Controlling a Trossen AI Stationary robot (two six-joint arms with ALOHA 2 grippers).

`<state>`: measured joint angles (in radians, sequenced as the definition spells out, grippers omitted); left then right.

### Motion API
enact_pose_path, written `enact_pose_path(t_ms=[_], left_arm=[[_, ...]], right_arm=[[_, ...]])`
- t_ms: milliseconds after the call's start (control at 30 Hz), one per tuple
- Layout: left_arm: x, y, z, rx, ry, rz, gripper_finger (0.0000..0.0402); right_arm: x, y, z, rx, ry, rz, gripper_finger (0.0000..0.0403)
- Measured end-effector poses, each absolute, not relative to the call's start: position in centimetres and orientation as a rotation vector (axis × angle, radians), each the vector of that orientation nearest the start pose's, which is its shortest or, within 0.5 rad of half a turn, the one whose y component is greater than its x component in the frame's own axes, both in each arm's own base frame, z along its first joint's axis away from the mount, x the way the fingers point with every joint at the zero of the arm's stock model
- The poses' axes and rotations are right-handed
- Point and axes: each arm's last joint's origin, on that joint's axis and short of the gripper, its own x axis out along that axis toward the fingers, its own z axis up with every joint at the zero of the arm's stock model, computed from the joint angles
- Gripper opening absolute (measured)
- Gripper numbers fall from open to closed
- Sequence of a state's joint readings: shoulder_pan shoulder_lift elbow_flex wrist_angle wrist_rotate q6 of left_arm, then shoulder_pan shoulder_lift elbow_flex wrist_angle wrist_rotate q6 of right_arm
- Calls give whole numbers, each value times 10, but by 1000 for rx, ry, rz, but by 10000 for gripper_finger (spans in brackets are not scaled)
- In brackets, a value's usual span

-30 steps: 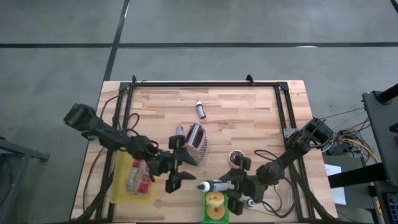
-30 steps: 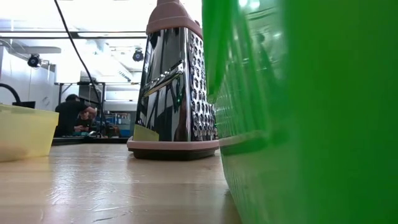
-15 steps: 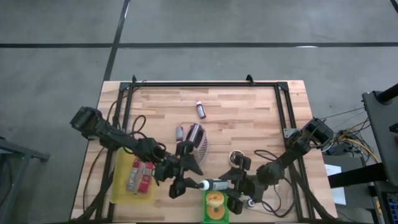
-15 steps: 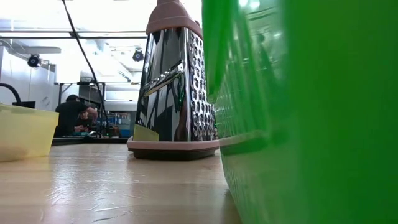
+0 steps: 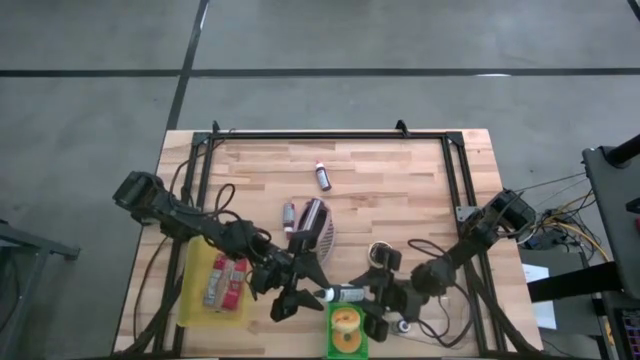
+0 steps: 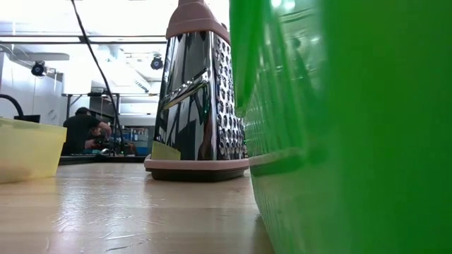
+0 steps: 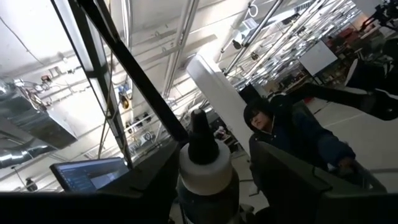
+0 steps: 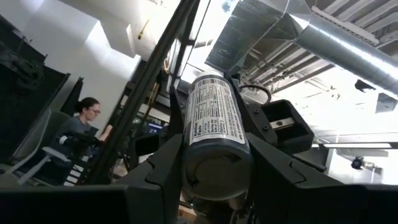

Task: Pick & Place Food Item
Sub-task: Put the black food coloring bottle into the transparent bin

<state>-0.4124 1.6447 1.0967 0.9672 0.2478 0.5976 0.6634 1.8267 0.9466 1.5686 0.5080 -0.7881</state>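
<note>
Above green bin [image 5: 347, 335]: R gripper clamps bottle, L [image 5: 306, 291] open near cap end.

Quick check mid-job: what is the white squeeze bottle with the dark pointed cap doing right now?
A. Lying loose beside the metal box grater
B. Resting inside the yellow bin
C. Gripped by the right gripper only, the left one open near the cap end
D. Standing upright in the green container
C: in the high view the white squeeze bottle with the dark pointed cap is held by the right gripper, with the left gripper open near the cap end, and each wrist view shows one end between that arm's fingers.
</note>
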Motion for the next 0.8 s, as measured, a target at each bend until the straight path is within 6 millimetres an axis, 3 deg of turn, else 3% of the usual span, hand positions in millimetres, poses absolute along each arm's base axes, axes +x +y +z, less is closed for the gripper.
enact_pose_path(t_ms=[433,633,800], left_arm=[[337,-151,332,507,-605,-504,211],[352,-155,327,509,-606,-503,206],[367,-157,320,515,-587,-501,176]], right_arm=[[293,211,267,-370,-583,-90,135],[293,211,267,-370,-585,-87,135],[293,212,267,-372,-583,-79,135]])
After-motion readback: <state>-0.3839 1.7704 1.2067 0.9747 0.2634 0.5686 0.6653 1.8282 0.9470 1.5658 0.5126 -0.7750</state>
